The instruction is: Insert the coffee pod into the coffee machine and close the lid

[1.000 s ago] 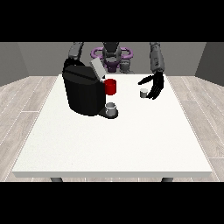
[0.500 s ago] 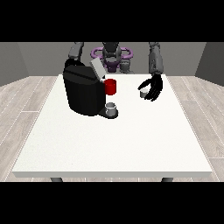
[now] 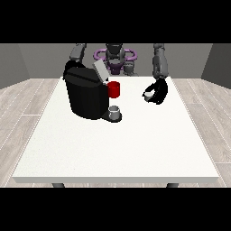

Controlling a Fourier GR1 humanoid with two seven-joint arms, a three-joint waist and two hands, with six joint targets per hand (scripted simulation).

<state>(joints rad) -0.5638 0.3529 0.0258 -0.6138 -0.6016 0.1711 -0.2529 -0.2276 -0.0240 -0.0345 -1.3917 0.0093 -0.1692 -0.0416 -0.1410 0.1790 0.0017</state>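
Observation:
The black coffee machine stands on the table's left half, its grey lid tilted up and open. A small grey cup sits on its drip tray, and the machine's red pod holder is above it. The hand at the view's right is low over the table to the machine's right, with its fingers curled round the small pale coffee pod. The hand at the view's left is at the machine's back top corner, mostly hidden and dark against the machine.
The white table stretches wide towards the camera in front of the machine. The robot's torso is behind the far edge. Grey wood floor surrounds the table.
The fingers of the hand at the view's right have drawn in round the pod, and the hand has shifted slightly. The machine, the lid and the cup have not moved.

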